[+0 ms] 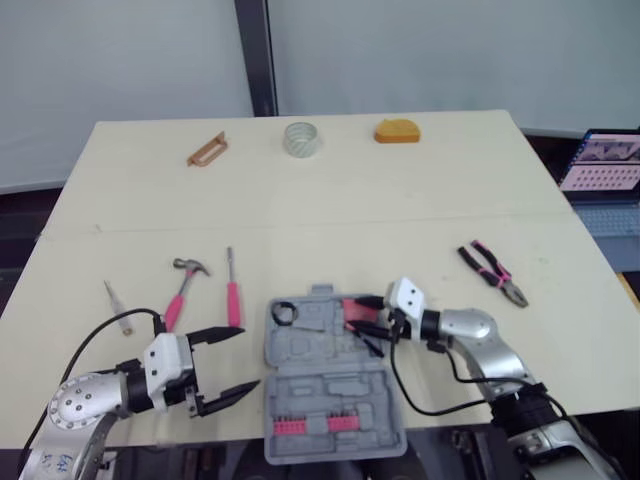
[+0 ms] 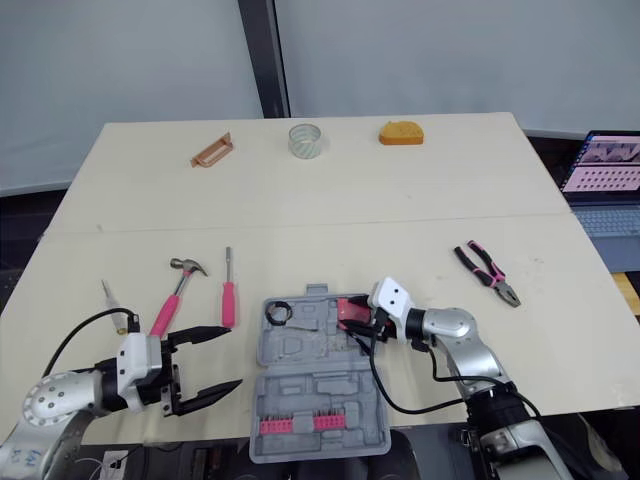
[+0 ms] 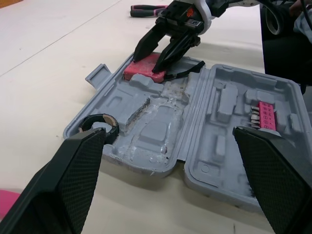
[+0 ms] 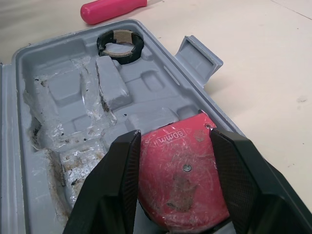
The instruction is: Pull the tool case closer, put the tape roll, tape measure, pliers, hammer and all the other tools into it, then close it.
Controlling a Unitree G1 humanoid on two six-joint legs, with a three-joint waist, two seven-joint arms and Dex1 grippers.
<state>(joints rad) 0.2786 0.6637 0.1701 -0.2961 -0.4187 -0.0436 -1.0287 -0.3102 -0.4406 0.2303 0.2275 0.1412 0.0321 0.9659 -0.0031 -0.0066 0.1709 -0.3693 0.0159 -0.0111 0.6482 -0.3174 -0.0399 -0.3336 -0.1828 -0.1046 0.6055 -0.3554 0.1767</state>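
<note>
Red and scuffed, the tape measure (image 4: pixel 183 180) lies in the right end of the far half of the grey tool case (image 1: pixel 330 400). We find it pinched between the two fingers of the right gripper (image 4: pixel 175 135), which press on both its sides. The case lies open on the table (image 1: pixel 400 200), and the left gripper (image 1: pixel 246 358) hovers just beside its left edge, fingers spread wide around nothing.
</note>
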